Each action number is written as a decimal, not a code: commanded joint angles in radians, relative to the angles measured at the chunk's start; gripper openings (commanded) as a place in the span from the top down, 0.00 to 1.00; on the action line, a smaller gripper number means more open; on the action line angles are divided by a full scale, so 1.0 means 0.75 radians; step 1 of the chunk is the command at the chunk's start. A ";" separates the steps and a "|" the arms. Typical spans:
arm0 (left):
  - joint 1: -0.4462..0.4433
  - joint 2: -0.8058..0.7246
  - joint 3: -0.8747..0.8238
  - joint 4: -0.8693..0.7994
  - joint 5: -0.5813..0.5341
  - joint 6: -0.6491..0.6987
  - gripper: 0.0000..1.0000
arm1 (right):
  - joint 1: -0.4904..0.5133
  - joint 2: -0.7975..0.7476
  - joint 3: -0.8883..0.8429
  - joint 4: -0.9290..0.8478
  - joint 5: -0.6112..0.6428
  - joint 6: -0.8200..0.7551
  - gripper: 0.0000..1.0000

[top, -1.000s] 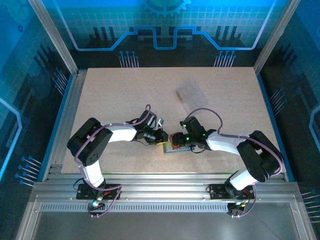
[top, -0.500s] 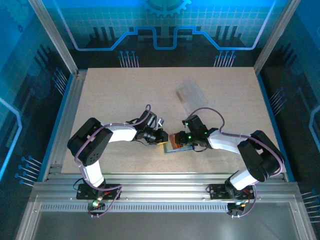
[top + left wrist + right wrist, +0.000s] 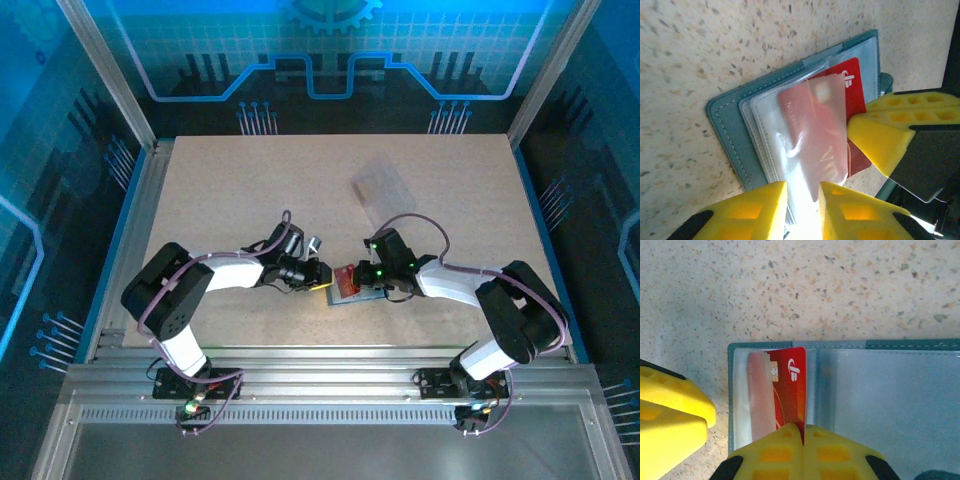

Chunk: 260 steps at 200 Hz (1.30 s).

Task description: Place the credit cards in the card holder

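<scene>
The card holder (image 3: 352, 292) lies open near the table's front edge, a teal wallet (image 3: 729, 125) with clear inner sleeves. A red credit card (image 3: 790, 385) with a white mark lies tilted over its left half, partly behind a lifted clear sleeve (image 3: 815, 135). My right gripper (image 3: 804, 429) is shut on the card's near edge. From the left, my left gripper (image 3: 802, 192) reaches toward the wallet with its yellow fingers part open and holds nothing. Only the right (image 3: 360, 280) gripper is over the wallet; the left is just off its left edge.
A clear plastic tray (image 3: 382, 187) lies on the table behind the wallet, toward the back right. Metal rails (image 3: 320, 365) run along the near edge by the arm bases. Bare speckled tabletop (image 3: 815, 285) surrounds the wallet.
My right gripper has closed onto the red card, which now sits a little further left over the wallet. The left arm's elbow has swung outward to the left.
</scene>
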 commanded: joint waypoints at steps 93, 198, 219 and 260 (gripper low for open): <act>0.033 0.097 0.020 -0.009 -0.004 -0.034 0.82 | -0.009 0.041 -0.011 -0.034 -0.009 0.010 1.00; 0.029 0.120 0.024 -0.055 -0.054 -0.063 0.83 | 0.055 0.070 -0.036 0.017 -0.037 0.098 1.00; 0.026 0.121 0.024 -0.055 -0.058 -0.063 0.83 | 0.065 0.068 -0.036 0.017 -0.032 0.104 1.00; 0.023 0.122 0.028 -0.058 -0.059 -0.064 0.83 | 0.085 0.072 -0.040 0.017 -0.028 0.115 1.00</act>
